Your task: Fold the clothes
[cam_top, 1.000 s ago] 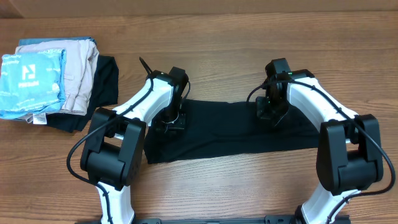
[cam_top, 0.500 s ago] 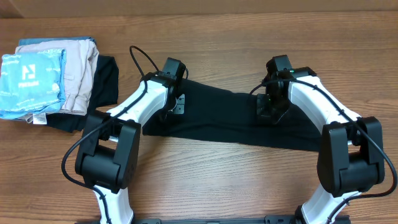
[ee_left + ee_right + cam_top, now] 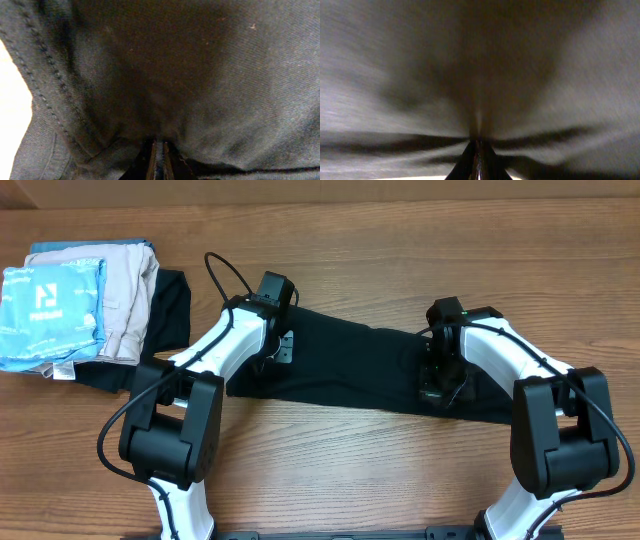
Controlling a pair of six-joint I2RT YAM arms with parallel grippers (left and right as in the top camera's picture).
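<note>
The clothes (image 3: 350, 365), a black garment, lie folded into a long band that slants across the middle of the wooden table (image 3: 400, 250). My left gripper (image 3: 283, 345) stands on the band's far left end. In the left wrist view its jaws (image 3: 158, 150) are nearly together, with black fabric (image 3: 190, 75) gathered at the tips and a stitched hem (image 3: 45, 100) to the left. My right gripper (image 3: 435, 385) is low on the band's right part. The right wrist view is blurred. There the jaws (image 3: 478, 150) are shut, and folds of cloth (image 3: 470, 60) run into the tips.
A stack of folded garments sits at the far left: a light blue one with a white logo (image 3: 50, 315) on a beige one (image 3: 125, 300), with dark cloth (image 3: 170, 310) beside and under them. Bare wood lies behind and in front of the band.
The left gripper carried the garment's left end away from me and has since held still. The right gripper then slid toward the near edge over the cloth, which already slanted.
</note>
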